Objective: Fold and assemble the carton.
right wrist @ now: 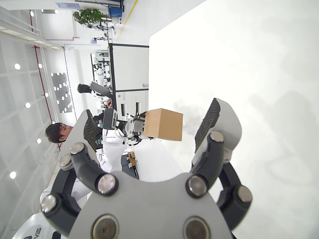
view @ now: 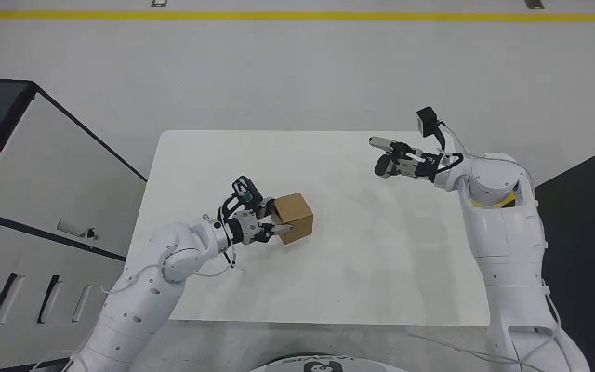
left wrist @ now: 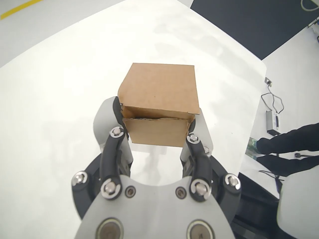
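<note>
One brown carton [view: 296, 217] is over the white table [view: 390, 270], a little left of the middle. I cannot tell if it touches the surface. The left gripper [view: 263, 230] clamps the carton's near end between two fingers, which partly hide its sides. Well apart, to the right, the right gripper [view: 377, 156] has its fingers spread wide and holds nothing.

The carton [view: 294, 217] was seen to be plain brown cardboard, with no print or pattern on it. The bench [view: 390, 242] was finished in plain white. The left gripper [left wrist: 157, 114] was cased in light grey, with black linkages and silver screws. On the right gripper [right wrist: 152, 110], black pads [right wrist: 206, 123] were marked with a fine ribbed pattern. A yellow line [view: 297, 15] was painted across the pale grey floor [view: 279, 74].
</note>
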`<control>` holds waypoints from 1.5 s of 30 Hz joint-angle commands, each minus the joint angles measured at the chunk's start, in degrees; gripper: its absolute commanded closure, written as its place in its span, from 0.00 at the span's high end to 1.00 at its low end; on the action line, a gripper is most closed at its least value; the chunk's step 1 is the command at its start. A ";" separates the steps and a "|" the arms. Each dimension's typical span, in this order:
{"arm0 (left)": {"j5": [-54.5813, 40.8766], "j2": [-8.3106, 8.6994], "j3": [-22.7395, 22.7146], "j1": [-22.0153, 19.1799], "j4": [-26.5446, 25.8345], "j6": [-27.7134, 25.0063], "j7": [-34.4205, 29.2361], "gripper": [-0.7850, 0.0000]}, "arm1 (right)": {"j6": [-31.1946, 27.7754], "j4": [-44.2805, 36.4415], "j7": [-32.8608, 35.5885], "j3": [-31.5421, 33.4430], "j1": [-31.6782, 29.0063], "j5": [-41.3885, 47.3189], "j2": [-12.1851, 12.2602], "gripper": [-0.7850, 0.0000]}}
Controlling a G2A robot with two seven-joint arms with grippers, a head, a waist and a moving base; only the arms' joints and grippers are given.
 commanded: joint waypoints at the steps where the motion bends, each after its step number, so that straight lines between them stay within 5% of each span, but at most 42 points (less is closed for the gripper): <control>1: 2.04 -0.15 1.15 -0.75 1.60 -1.82 3.23 0.00 | 0.00 0.00 0.00 0.00 0.00 0.00 0.00 1.00; 5: 6.77 -0.41 3.14 -2.25 4.27 -5.72 9.51 0.00 | 0.00 0.00 0.00 0.00 0.00 0.00 0.00 1.00; 19: 8.80 -0.71 4.64 -3.53 7.05 -6.90 13.21 0.00 | 0.00 0.00 0.00 0.00 0.00 0.00 0.00 1.00; 34: 21.18 -2.46 12.21 -13.98 21.41 -18.00 32.70 0.00 | 0.00 0.00 0.00 0.00 0.00 0.00 0.00 1.00; 45: 29.04 -3.23 15.32 -19.76 28.23 -19.78 40.50 0.00 | 0.00 0.00 0.00 0.00 0.00 0.00 0.00 1.00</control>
